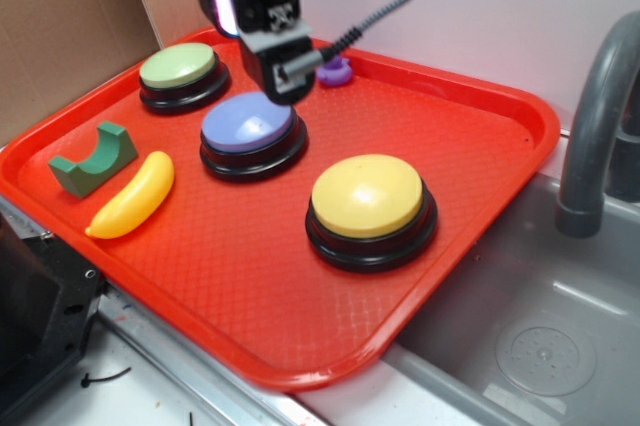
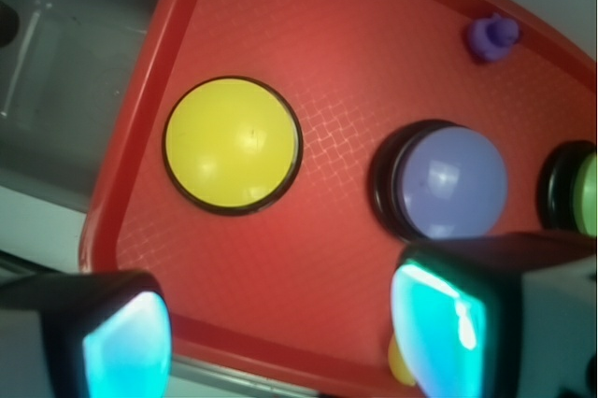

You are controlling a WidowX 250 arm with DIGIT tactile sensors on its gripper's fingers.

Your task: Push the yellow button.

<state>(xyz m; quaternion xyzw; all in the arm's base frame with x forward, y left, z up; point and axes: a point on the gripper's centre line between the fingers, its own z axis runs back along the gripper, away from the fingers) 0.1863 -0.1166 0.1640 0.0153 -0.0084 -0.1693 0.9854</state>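
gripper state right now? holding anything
gripper: open, holding nothing, above the tray, not touching the yellow button.

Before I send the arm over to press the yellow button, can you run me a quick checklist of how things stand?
1. Yellow button in view and uncovered: ok; its whole dome shows in both views.
2. Gripper lined up over it: not ok; it hangs above the back of the tray, by the blue-purple button.
3. Gripper empty: ok; the wrist view shows nothing between the fingers.
4. Jaws shut for a firm press: not ok; they stand apart.
5. Path clear: ok; bare red tray lies between the two buttons.
6. Banana and green block out of the way: ok.
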